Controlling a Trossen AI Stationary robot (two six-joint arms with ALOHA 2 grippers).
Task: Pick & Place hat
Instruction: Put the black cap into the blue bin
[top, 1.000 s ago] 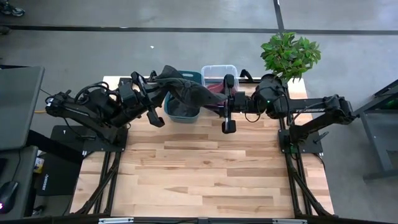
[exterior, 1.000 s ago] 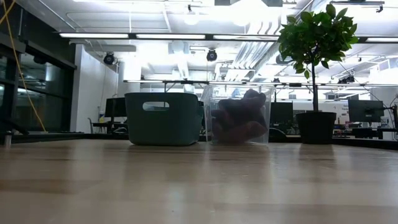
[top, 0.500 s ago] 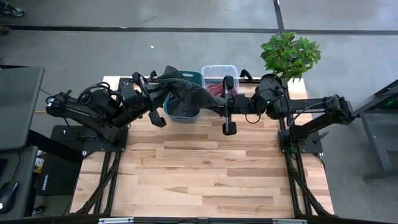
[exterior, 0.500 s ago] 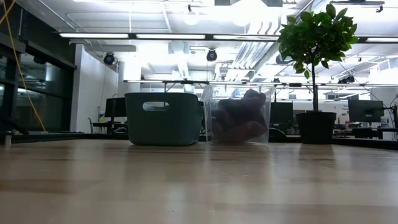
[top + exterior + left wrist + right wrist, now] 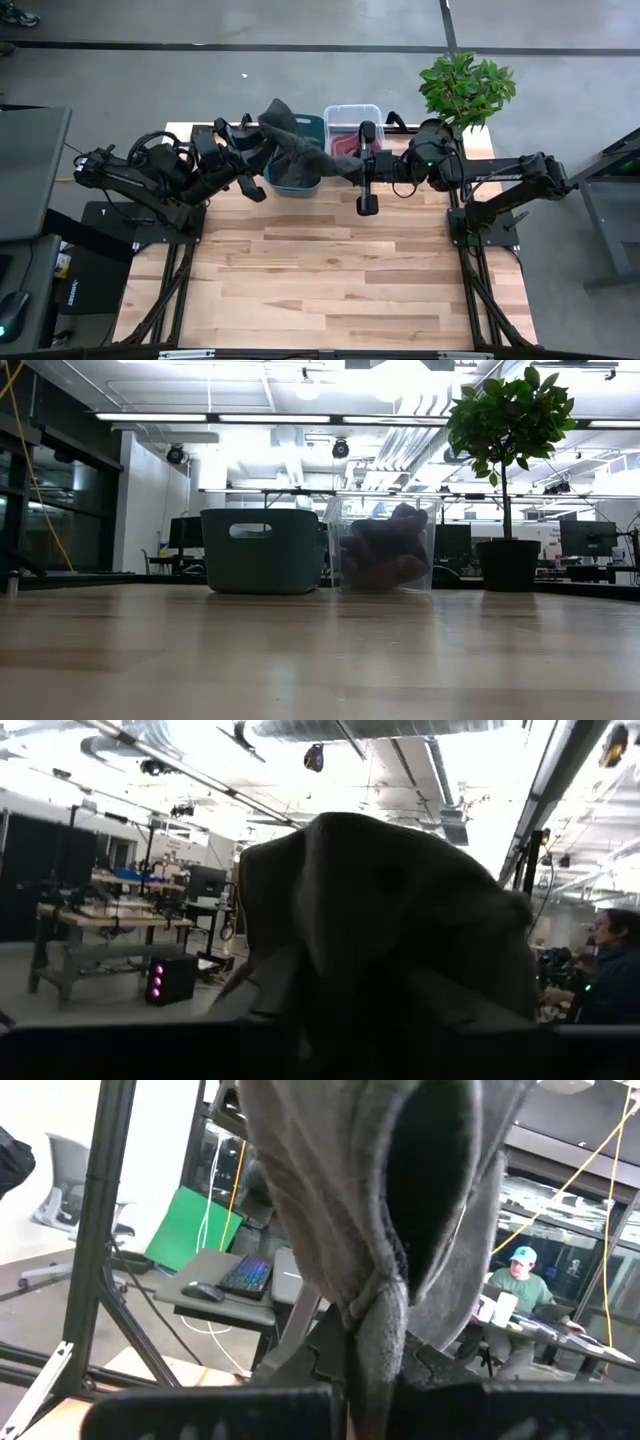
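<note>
The right arm holds the grey hat (image 5: 290,150) w/ jaws clamped on one edge, left gripper (image 5: 252,152) opening to let go of the opposite edge, the hat still above the teal bin (image 5: 310,125), prob. to drop it in.

Across the lower two thirds of the frame the wooden table (image 5: 330,270) lies bare, open for any gripper. The upper edge is crowded: a teal bin (image 5: 296,172) and a clear bin (image 5: 352,112) stand side by side, both arms meet above them, and a potted plant (image 5: 467,88) blocks the upper right corner.
</note>
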